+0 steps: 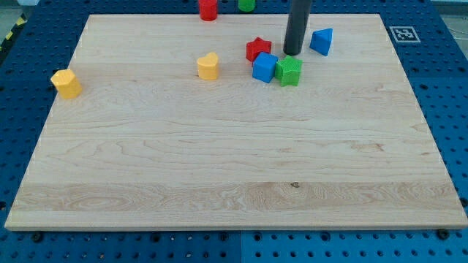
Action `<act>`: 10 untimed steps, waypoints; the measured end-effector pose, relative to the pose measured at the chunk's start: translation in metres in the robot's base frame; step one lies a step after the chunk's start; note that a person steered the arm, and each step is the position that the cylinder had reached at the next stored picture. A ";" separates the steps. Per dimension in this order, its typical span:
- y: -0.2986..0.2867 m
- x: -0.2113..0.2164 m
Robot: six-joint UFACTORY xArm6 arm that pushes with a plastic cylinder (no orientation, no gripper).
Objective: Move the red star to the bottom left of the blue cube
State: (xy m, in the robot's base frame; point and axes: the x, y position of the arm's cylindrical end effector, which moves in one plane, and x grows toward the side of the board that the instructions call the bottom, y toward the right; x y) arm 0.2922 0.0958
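The red star (257, 49) lies near the view's top centre, touching the upper left of the blue cube (264, 67). A green star-shaped block (289, 71) sits against the blue cube's right side. My tip (292, 53) stands just above the green block and up-right of the blue cube, right of the red star with a small gap between.
A blue triangular block (322, 41) lies right of my tip. A yellow heart-shaped block (208, 66) is left of the red star. A yellow block (66, 83) sits near the board's left edge. A red block (208, 9) and a green block (246, 4) are at the top edge.
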 end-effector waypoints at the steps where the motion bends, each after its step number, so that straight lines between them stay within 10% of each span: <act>1: -0.024 -0.015; 10: -0.104 0.163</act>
State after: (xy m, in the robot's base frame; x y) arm 0.4556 -0.0083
